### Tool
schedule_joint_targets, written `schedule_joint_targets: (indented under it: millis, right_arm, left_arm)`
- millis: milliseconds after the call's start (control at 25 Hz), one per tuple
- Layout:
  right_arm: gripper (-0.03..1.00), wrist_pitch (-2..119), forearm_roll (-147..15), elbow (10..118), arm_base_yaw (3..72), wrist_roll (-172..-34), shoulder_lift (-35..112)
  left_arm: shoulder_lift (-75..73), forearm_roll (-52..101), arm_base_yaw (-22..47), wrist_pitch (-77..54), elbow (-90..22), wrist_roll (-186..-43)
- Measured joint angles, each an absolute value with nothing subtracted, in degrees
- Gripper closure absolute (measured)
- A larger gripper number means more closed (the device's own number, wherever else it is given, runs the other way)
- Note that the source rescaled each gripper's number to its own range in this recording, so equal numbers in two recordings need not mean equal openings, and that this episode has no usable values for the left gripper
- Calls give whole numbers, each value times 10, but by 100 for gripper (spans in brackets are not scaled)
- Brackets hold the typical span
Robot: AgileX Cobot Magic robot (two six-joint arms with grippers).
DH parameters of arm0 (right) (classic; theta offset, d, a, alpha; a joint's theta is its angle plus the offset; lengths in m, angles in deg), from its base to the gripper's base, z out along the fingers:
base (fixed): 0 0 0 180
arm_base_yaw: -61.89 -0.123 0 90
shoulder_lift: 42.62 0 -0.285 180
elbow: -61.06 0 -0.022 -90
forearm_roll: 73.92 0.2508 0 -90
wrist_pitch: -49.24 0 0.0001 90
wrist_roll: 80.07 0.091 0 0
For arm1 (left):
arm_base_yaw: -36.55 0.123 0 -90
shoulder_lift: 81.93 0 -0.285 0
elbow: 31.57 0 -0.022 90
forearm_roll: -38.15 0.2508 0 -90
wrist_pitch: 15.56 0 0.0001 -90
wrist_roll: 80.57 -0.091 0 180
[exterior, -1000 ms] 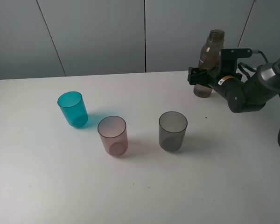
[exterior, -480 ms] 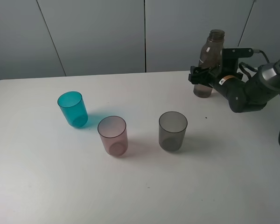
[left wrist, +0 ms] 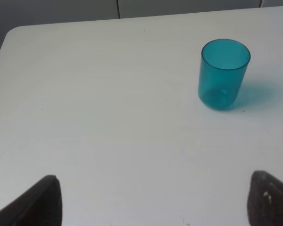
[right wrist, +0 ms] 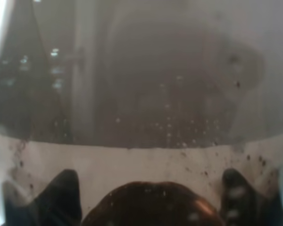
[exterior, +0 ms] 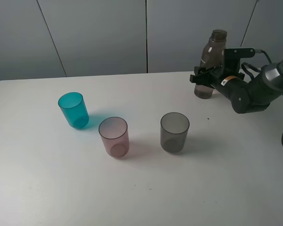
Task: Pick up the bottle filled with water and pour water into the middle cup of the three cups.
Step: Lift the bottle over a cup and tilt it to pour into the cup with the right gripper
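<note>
While the bottle is seen upright near the far edge of the counter, toward its far right corner, the right gripper is set at its lower half, with black fingers reaching along either side of the smoky body. Only the high view takes in the three cups: the teal cup nearest the left edge, the middle cup of pale pink just beside it and closer to the near edge, and the grey cup well apart on the bottle's side. The grey cup is thus placed roughly between the bottle and the pink one. All three are upright and none touches another.

From the right wrist view the bottle is shown so close that it fills the picture, beaded with droplets, and two dark fingertips are seen at either side below it. Whether they press on the plastic cannot be told.

The left gripper is shown by the left wrist view alone, its fingers wide apart over bare counter, with only the teal cup ahead, toward the upper right of that view
</note>
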State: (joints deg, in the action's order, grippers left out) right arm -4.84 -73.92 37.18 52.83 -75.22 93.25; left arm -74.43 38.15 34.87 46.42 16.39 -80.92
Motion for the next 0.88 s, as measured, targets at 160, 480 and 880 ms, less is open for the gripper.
schedule_joint_targets:
  millis: [160,480,880]
  right_arm:
    - [94,-19,-794,372,529,-748,915]
    - [96,40,-885,372,495,-755,812]
    - [96,109,-914,430,372,-757,791]
  left_arm:
    - [-744,381,349,464,164,-806]
    - [-744,381,349,464,164,-809]
    - [-744,381,349,464,164,-809]
